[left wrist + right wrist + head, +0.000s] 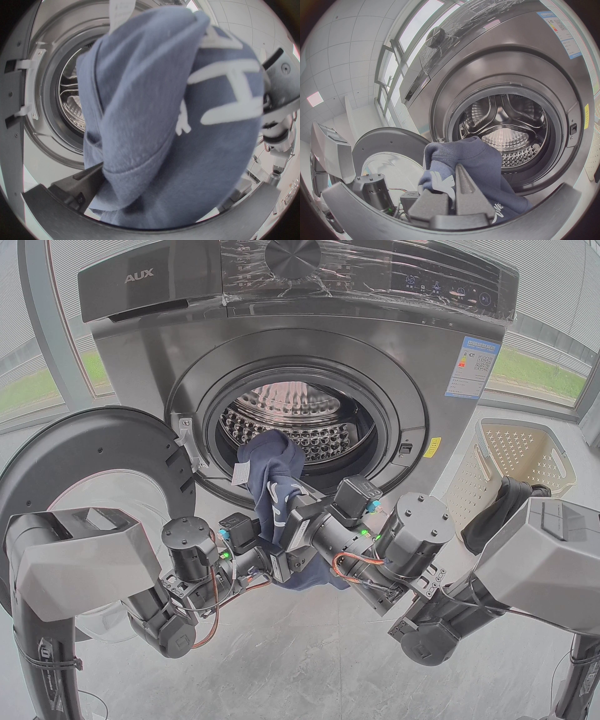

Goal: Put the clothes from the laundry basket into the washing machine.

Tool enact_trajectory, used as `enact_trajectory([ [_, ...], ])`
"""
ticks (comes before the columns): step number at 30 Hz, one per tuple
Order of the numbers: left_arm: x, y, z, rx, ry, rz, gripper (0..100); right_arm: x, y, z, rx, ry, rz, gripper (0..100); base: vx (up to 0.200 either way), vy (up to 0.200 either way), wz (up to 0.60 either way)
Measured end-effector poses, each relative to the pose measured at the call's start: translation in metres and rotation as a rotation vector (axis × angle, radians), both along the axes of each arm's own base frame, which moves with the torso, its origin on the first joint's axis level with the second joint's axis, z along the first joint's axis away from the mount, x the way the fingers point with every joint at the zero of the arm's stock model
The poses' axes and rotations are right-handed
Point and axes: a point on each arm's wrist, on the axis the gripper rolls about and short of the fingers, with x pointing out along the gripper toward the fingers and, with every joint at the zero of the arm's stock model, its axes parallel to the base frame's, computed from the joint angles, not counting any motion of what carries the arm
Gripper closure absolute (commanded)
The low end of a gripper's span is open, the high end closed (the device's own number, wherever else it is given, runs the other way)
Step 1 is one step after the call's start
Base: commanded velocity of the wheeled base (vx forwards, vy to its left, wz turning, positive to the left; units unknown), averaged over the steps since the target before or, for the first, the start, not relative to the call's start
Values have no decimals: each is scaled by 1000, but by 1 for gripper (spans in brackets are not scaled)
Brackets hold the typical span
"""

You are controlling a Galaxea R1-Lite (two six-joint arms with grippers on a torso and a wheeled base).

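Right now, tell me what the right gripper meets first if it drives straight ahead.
Probably the drum opening's lower rim, with the blue sweatshirt it grips pushed in ahead; depth is unclear.

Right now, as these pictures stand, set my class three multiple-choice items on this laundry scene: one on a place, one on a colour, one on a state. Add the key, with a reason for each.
1. Where does the laundry basket stand?
A. On the floor beside the washing machine, to the robot's right.
B. On top of it.
C. On a table.

2. What colour is the sweatshirt held before the drum opening?
A. Red.
B. Yellow.
C. Navy blue with white lettering.

3. How is the machine's door?
A. Shut.
B. Swung open to the robot's left.
C. Taken off.

Key: 1 A, the head view shows it on the floor by the machine; 2 C, both wrist views show blue fabric with white marks; 3 B, the drum is exposed and the door stands aside.
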Motion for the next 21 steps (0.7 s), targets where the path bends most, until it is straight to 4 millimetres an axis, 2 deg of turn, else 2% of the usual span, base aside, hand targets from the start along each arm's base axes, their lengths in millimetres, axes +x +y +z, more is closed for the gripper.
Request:
enact_trajectory([
  [15, 17, -10, -25, 5, 25, 56, 0, -2, 1, 2, 16, 8, 3, 100, 0, 0, 0],
  [16, 19, -10, -26, 3, 23, 69, 100, -2, 1, 2, 20, 10, 1, 100, 0, 0, 0],
  [21, 24, -10, -29, 2, 23, 85, 100, 1, -3, 3, 24, 14, -15, 100, 0, 0, 0],
])
